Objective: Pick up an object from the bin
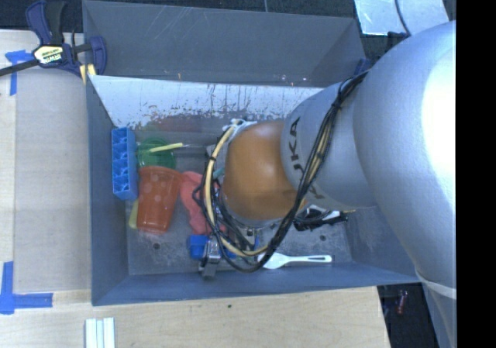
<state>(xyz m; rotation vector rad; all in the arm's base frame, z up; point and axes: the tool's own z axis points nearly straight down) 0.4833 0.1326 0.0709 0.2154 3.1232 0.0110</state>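
Note:
My gripper (209, 263) is low in the bin near the front wall, mostly hidden under the arm's orange cover. A small blue thing (198, 246) lies right against it on its left. A pink-red soft piece (194, 198) lies just behind that, partly under the cables. An orange ribbed cup (156, 198) lies on its side further left. A white plastic spoon (298, 260) rests on the floor to the gripper's right, its bowl end close to the gripper.
A blue ridged block (122, 162) stands along the left wall. A green thing (155, 151) with a yellow stick (164, 148) across it lies at the back left. The arm covers the bin's right half.

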